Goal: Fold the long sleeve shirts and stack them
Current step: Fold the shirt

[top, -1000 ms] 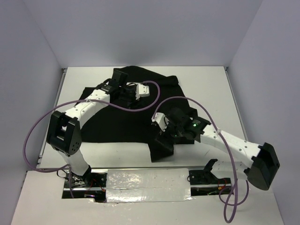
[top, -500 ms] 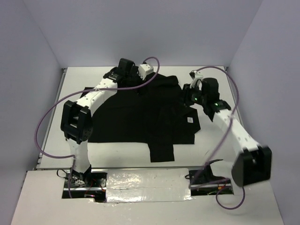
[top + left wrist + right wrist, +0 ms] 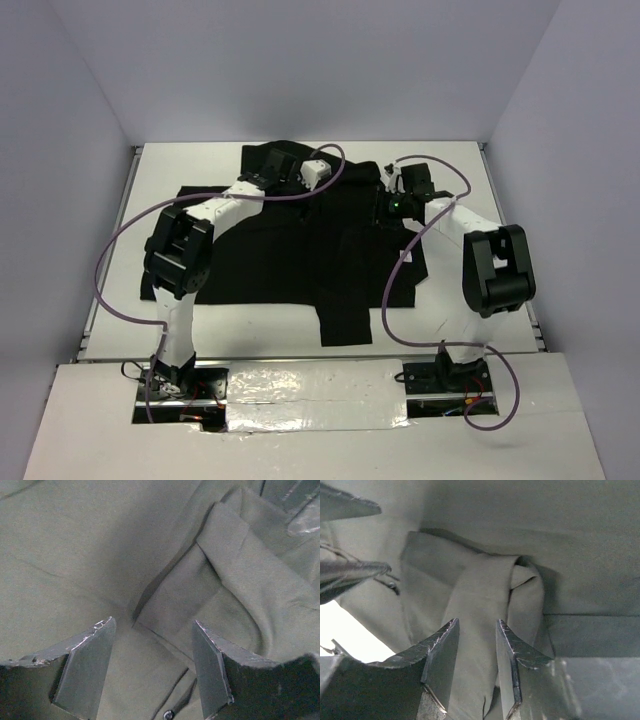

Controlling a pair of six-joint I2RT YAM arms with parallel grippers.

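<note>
The black long sleeve shirt lies spread over the white table, with one sleeve trailing toward the near edge. My left gripper hovers over its far middle part. In the left wrist view the left gripper is open above a folded flap of cloth, holding nothing. My right gripper sits at the shirt's far right part. In the right wrist view the right gripper has its jaws partly apart, standing on either side of a raised fold of the shirt that does not look pinched.
The white table shows bare beyond the shirt on the right and left. Purple cables loop from both arms, the right one over the shirt's right edge. Grey walls close in the table on three sides.
The right arm swung from the shirt's near middle to its far right part, and its jaws narrowed. The left gripper came down lower over the shirt's far middle part and opened wider.
</note>
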